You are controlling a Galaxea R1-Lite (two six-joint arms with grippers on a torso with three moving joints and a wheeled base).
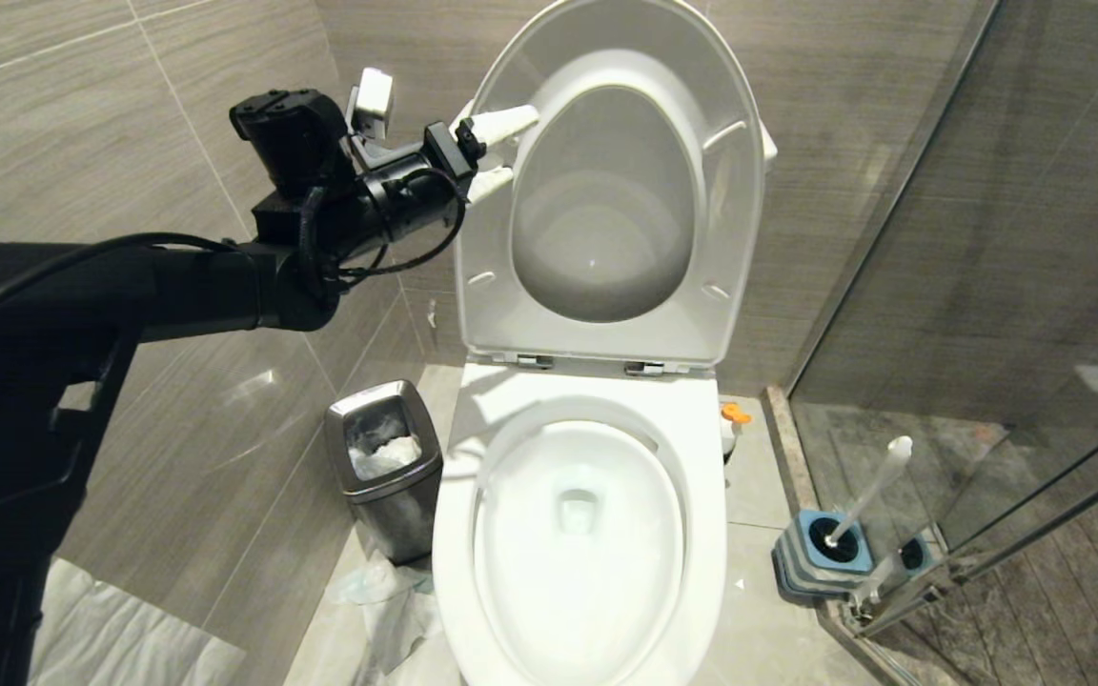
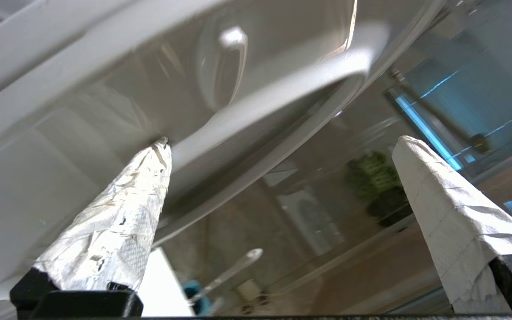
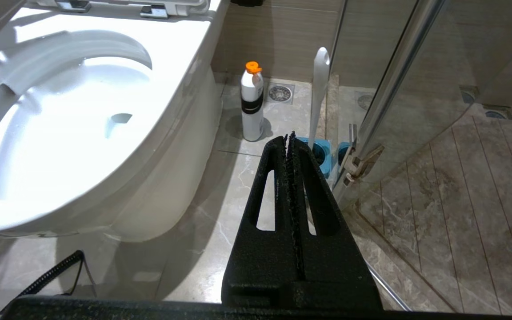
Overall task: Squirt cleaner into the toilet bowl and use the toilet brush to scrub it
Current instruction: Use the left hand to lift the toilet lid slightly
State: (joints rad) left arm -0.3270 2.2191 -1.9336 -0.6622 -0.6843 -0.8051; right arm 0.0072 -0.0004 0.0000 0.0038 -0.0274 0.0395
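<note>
The white toilet bowl [image 1: 701, 457] stands open, its seat and lid [image 1: 606, 191] raised against the wall. My left gripper [image 1: 511, 151] is up at the raised seat's left edge, open, with nothing between its white-wrapped fingers [image 2: 118, 231]. In the left wrist view one fingertip rests against the seat. The toilet brush [image 1: 878, 481] stands with its white handle leaning in a blue-and-grey holder [image 1: 821, 562] right of the toilet. The cleaner, a white bottle with an orange cap [image 3: 252, 102], stands on the floor beside the bowl. My right gripper [image 3: 289, 138] hangs shut and empty, low near the holder.
A steel waste bin [image 1: 382, 467] with white paper in it stands left of the toilet. White paper [image 1: 387, 600] lies on the floor in front of it. A glass shower door [image 1: 987, 286] closes off the right side, just behind the brush holder.
</note>
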